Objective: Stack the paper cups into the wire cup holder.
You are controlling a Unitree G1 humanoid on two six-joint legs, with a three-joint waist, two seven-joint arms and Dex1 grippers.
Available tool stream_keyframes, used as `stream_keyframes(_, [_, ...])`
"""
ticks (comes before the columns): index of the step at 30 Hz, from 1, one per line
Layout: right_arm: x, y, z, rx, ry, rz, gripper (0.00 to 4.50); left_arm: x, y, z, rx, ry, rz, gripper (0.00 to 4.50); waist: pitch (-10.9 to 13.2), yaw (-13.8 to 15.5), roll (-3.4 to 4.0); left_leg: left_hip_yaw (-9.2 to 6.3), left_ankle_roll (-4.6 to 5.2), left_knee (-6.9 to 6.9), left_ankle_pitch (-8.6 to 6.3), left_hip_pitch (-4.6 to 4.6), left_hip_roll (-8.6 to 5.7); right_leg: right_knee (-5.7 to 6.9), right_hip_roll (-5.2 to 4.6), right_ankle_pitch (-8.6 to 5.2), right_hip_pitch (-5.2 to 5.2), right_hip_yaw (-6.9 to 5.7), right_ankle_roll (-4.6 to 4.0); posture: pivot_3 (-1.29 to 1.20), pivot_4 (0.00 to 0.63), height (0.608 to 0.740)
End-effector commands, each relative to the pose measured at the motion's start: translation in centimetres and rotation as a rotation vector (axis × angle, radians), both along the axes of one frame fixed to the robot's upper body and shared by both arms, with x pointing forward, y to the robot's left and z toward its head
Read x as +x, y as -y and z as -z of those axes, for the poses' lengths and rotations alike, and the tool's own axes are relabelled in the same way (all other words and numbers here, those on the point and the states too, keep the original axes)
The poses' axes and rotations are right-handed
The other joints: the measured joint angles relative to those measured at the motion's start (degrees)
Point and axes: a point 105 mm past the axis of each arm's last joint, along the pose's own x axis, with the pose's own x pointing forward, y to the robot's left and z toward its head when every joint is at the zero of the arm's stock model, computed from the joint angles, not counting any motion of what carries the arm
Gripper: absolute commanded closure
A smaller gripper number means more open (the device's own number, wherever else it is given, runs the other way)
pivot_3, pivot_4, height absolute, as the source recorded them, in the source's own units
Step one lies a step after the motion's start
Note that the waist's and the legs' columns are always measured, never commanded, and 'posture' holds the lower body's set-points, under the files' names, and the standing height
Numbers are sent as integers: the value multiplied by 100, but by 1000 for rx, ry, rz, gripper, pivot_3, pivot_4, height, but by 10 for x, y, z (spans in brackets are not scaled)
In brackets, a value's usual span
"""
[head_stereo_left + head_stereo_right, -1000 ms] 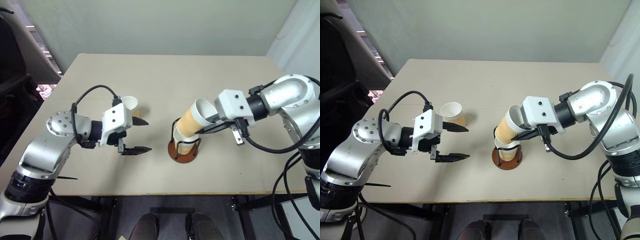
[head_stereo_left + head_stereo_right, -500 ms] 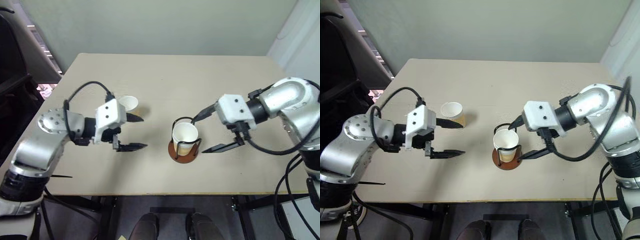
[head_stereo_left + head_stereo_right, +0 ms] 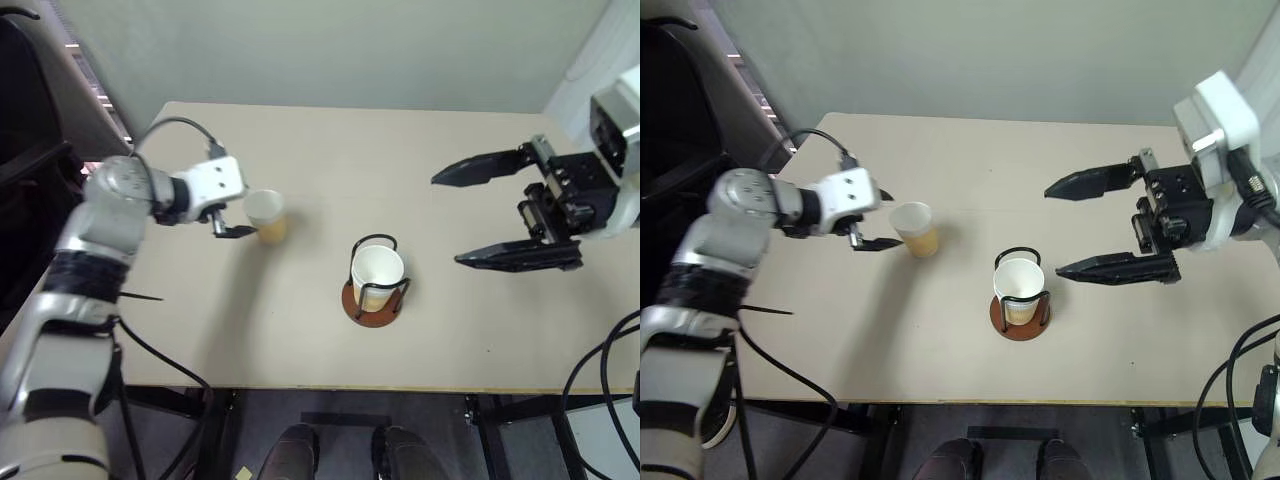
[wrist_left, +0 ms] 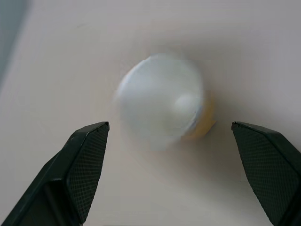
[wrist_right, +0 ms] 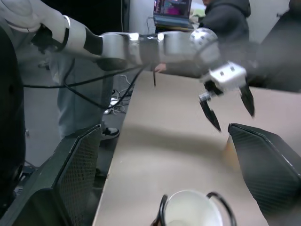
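Cups sit nested in the wire holder, which stands upright on the table nearer the front edge than the far one, about midway between the side edges. The top cup's white rim rises above the round reddish-brown base, with a dark wire loop curving behind it. Whether one or two cups are in the holder cannot be told for sure.

A loose cup stands upright on the table toward the left edge, well apart from the holder. The left end effector is at this cup, its two black fingers spread wide with one on either side of the cup's near side; the fingers are not closed on it. In the left wrist view the cup lies between and beyond the two open fingers, which do not touch it.

The right end effector hangs above the table to the right of the holder, clear of it, with its fingers wide apart and nothing between them.

A person in a dark hooded top shows beyond the table's left edge in the right wrist view.
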Motion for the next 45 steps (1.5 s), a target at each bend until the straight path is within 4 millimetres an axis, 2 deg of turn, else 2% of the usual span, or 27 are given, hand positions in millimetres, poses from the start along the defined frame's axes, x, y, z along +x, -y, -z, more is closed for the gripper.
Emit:
stream_keyframes(1, [-9,-2,-1,-25,43,13,32,12,4,-6,60,37,21,0,0,-27,0,3,0,-1,0,1,0,-2,0,-1,0,0,2,0,150,740])
stream_keyframes(6, [-4,0,9,-66,59,98,32,20,5,7,146,8,35,0,0,-44,-1,7,-1,-3,1,-1,3,-6,1,-9,-1,0,19,0,150,740])
stream_keyframes(9, [8,3,16,-97,83,190,0,21,8,12,156,-12,54,597,0,-35,-1,8,0,-2,0,-1,2,-6,2,-14,0,2,28,0,150,740])
stream_keyframes(13, [22,4,18,-88,119,288,0,19,10,17,162,-35,77,2094,0,-15,-1,6,9,16,-5,-9,0,-5,2,-12,0,1,35,0,150,740])
stream_keyframes(19, [19,5,16,-80,122,284,0,18,11,22,173,-56,99,4270,0,-12,0,6,30,68,-18,-28,-1,0,3,-7,0,2,50,0,150,740])
stream_keyframes(20, [18,6,15,-78,122,282,0,17,14,22,170,-62,114,4492,0,-10,0,6,33,75,-19,-32,-2,-1,3,-6,0,2,53,0,150,740])
stream_keyframes(23, [13,8,12,-73,121,268,0,11,25,17,142,-76,183,4492,0,17,0,6,38,86,-22,-37,-6,-3,2,-2,0,4,59,0,150,740])
stream_keyframes(25, [9,10,9,-70,120,256,0,4,37,-2,98,-60,273,4492,0,21,-1,6,39,88,-22,-41,-6,-3,2,-2,0,4,60,0,150,740])
stream_keyframes(26, [6,11,8,-70,120,251,0,-1,43,-15,75,-48,324,4492,0,28,-1,5,39,88,-22,-44,-6,-4,2,-2,-1,3,61,0,150,740])
stream_keyframes(30, [-4,17,5,-77,119,235,0,-52,93,-99,-90,42,683,4492,-1,61,-4,0,40,92,-23,-76,-11,-6,6,-5,-18,0,70,0,150,740])
stream_keyframes(32, [-4,18,6,-87,123,248,0,-82,115,-120,-127,43,846,4492,-1,63,-4,-2,42,94,-25,-94,-11,0,7,3,-26,0,82,0,150,740])
stream_keyframes(34, [-5,20,7,-94,127,258,0,-107,130,-124,-102,11,983,4492,-14,60,15,11,53,93,-37,-94,-11,-14,4,3,-25,8,92,0,150,740])
stream_keyframes(37, [-8,21,8,-96,132,273,0,-125,141,-113,-18,-52,1099,4492,-28,45,41,35,68,96,-59,-75,-14,-28,-5,-9,-9,28,114,0,150,740])
stream_keyframes(41, [-12,23,13,-106,130,308,0,-121,144,-88,114,-120,1128,4492,-24,38,38,40,67,104,-57,-60,-10,-24,-6,-11,-8,33,115,0,150,740])
stream_keyframes(45, [-16,25,18,-109,124,350,0,-115,150,-77,140,-157,1146,4492,-22,34,35,41,75,131,-62,-59,-10,-2,-8,-11,-4,35,115,0,150,740])
